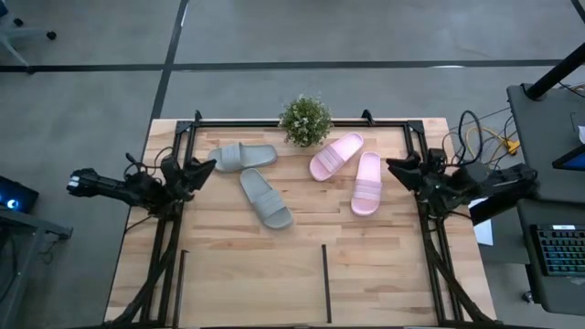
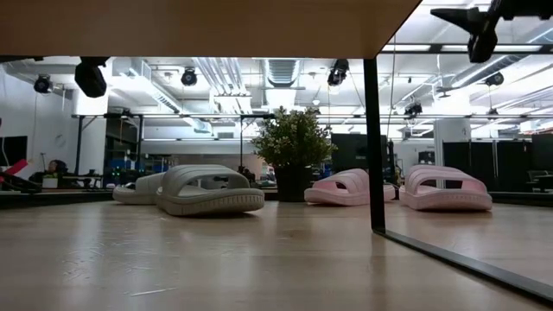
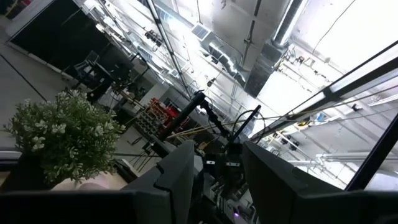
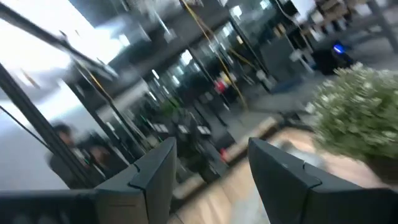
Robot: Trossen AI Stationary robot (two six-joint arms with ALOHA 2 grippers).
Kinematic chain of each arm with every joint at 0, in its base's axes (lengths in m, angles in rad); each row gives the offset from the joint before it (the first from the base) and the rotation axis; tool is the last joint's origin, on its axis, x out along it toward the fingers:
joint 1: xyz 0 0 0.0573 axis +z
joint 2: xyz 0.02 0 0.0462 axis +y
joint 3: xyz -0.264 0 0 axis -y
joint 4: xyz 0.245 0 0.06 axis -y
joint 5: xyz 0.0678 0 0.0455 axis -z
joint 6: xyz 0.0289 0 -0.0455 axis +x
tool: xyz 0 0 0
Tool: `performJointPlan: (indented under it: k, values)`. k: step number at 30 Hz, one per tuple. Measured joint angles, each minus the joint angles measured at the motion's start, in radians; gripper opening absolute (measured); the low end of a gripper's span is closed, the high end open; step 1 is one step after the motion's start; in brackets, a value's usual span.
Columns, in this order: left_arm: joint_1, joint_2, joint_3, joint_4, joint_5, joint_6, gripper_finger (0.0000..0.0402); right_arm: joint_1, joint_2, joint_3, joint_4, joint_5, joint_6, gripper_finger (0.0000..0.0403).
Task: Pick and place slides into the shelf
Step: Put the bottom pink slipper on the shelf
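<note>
Grey-green slides: one (image 1: 244,156) lies near the table's far left, lengthwise across; the other (image 1: 266,198) lies angled just in front of it, heel end close to the first. Neither is held. Judged risk: with the two this close, a grasp on one could nudge or drag its neighbour.

Pale pink slides: one (image 1: 336,155) lies angled just right of the potted plant (image 1: 305,121); the other (image 1: 367,183) lies just beside it, nearer the right arm. All four are on the open table, none in the shelf.

Shelf: thin black upright bars (image 1: 325,282) stand at the near edge, well apart from every slide, with the bays bare in the high view. Judged risk: a slide carried crosswise could catch on a bar as it enters a bay.

Potted plant: it stands at the far edge between the two pairs. Judged risk: a reach for the nearer pink slide could brush its leaves or tip the pot.

Left gripper (image 1: 208,166): at the table's left edge, close to the far grey-green slide; the left wrist view shows its fingers (image 3: 177,174) parted with nothing between them.

Right gripper (image 1: 395,168): at the right edge, close to the nearer pink slide; the right wrist view shows its fingers (image 4: 155,171) spread and empty.

Grip risk: the rubber strap is wide and soft, so, as a judgement, a shallow pinch could slip and leave the slide hanging tilted.

Both arms: if both move toward the middle together, they might crowd each other near the plant.
</note>
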Motion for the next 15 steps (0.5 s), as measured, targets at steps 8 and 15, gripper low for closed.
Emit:
performJointPlan:
  k: [8, 15]
  values:
    - [0.0, 0.042, 0.0, 0.057, 0.0, 0.002, 0.0123, 0.0, 0.212, 0.293, -0.471, -0.01, 0.055, 0.0189]
    - [0.0, 0.061, 0.0, 0.056, 0.001, -0.001, 0.0123, 0.0, 0.388, 0.488, -0.741, -0.039, 0.061, 0.0188]
